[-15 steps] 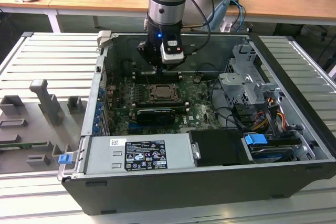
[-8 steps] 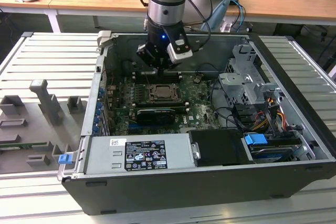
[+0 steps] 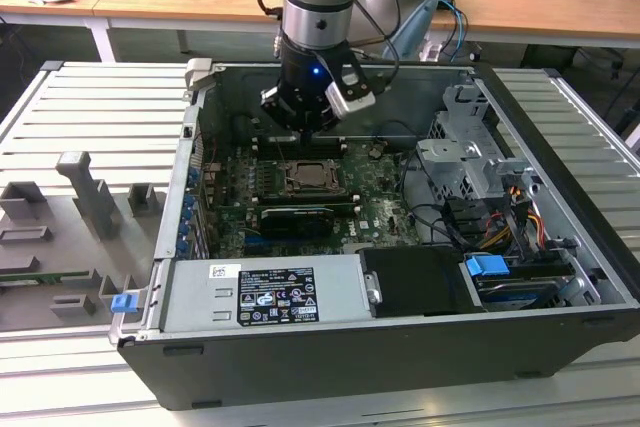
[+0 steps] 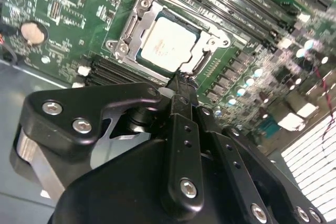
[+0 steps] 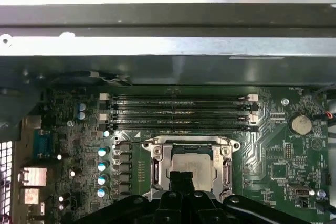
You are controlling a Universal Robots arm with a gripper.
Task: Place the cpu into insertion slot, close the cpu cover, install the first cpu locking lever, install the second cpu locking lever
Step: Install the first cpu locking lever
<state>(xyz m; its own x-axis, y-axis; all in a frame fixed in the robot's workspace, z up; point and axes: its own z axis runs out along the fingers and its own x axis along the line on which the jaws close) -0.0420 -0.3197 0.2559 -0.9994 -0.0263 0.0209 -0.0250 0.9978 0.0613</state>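
The claw (image 4: 181, 81) hovers low over the green circuit board (image 4: 63, 3), just beside the socket, its black fingers drawn narrow together with nothing between them. The small square cpu with the pale silvery face (image 4: 168, 43) already lies in the silver-rimmed square insertion slot (image 3: 292, 179), so the first step looks done. The silver metal cpu cover (image 4: 140, 17) appears to be down, framing the chip. Whether the thin wire locking levers (image 5: 128, 138) are hooked home, I cannot tell.
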